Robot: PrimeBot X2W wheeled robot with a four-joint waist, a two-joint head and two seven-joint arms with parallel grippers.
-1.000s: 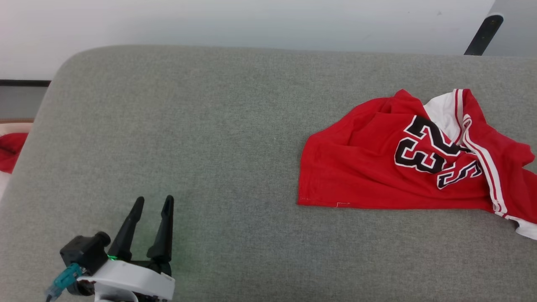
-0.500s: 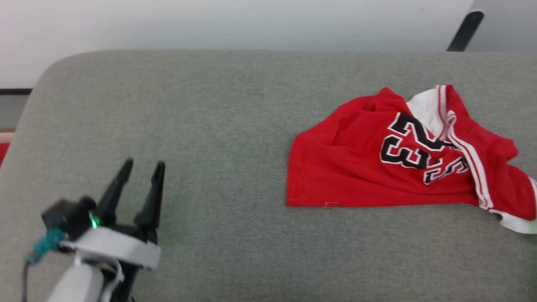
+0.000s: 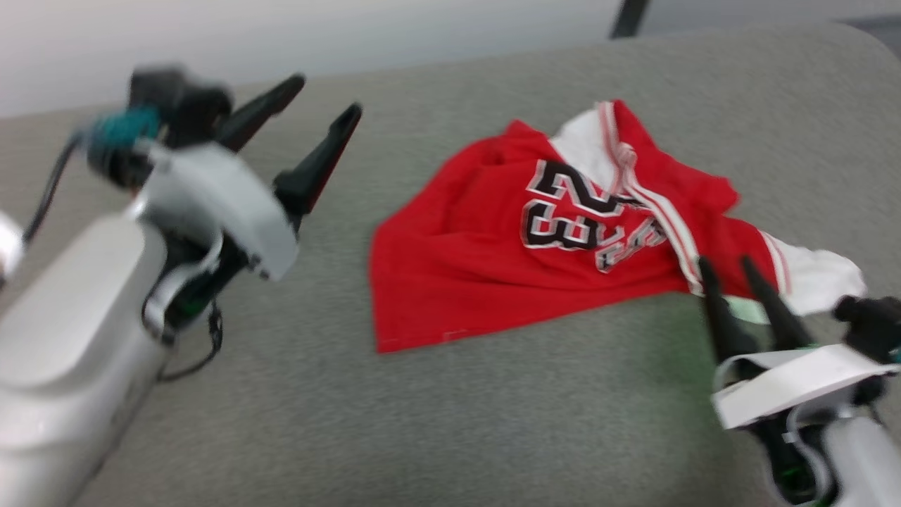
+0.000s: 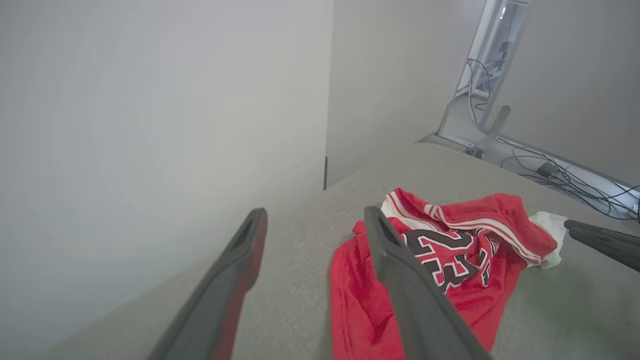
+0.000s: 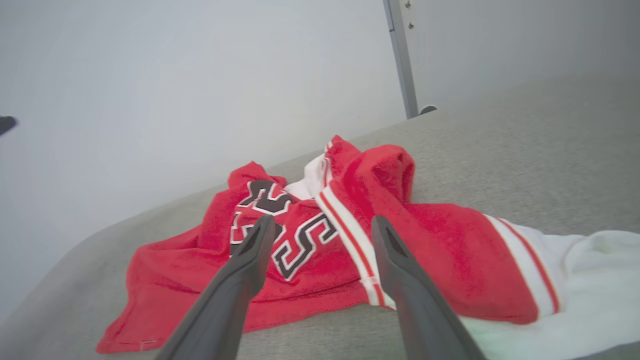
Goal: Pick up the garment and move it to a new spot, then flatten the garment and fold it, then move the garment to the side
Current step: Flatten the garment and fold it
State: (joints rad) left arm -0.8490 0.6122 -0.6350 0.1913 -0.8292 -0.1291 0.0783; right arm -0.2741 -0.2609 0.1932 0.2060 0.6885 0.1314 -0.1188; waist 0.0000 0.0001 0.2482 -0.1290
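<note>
left fingers (image 3: pixel 320 155) are spread wide and empty, raised over the left side of the grey padded surface (image 3: pixel 422 422), well apart from the garment (image 3: pixel 457 282). right fingers (image 3: pixel 719 313) are parted too and grip nothing, tips at the garment's striped trim by its white end (touching or not, i cannot tell). the garment lies crumpled, "23" up, nearer the surface's right edge.

A grey, fabric-covered table (image 3: pixel 493 422) with rounded corners carries the red garment (image 3: pixel 479 267). It lies crumpled, its number facing up, nearer the table's far edge, with bare grey fabric all around it.
</note>
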